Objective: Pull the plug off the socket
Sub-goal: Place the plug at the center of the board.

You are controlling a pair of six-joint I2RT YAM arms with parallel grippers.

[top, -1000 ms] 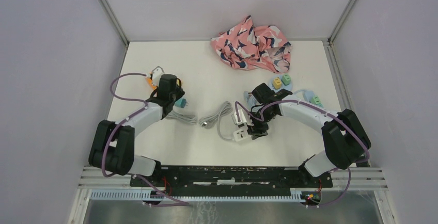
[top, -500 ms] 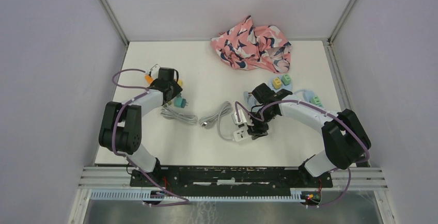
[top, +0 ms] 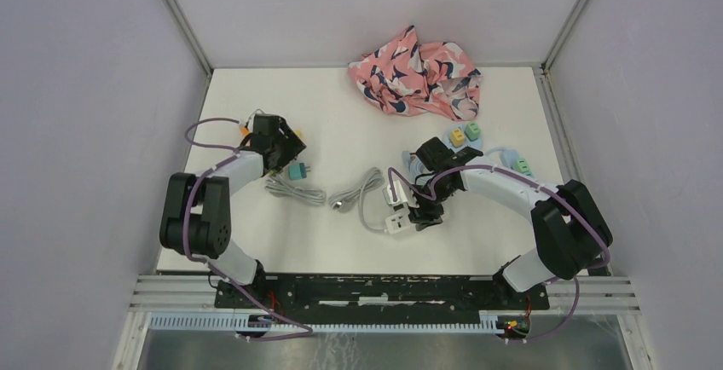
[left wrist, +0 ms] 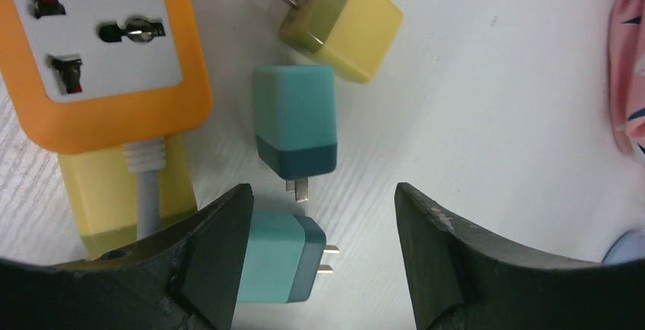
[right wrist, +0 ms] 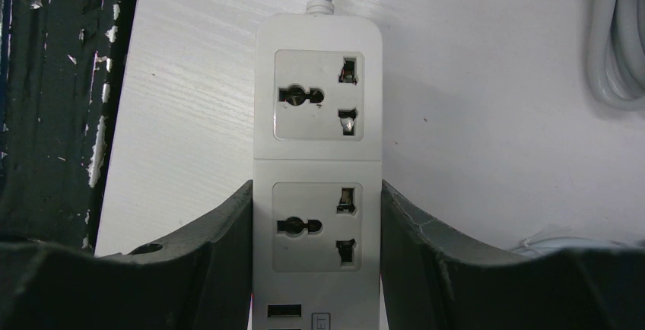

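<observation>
I find nothing legible; one tiny boxed mark on the white power strip [right wrist: 317, 155] is cut off, unreadable.

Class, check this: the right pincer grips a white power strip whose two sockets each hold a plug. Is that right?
No. The right wrist view shows both sockets of the white power strip empty; the right pincer does grip it.

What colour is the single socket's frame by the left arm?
The frame is orange, clearest in left wrist view.
</observation>
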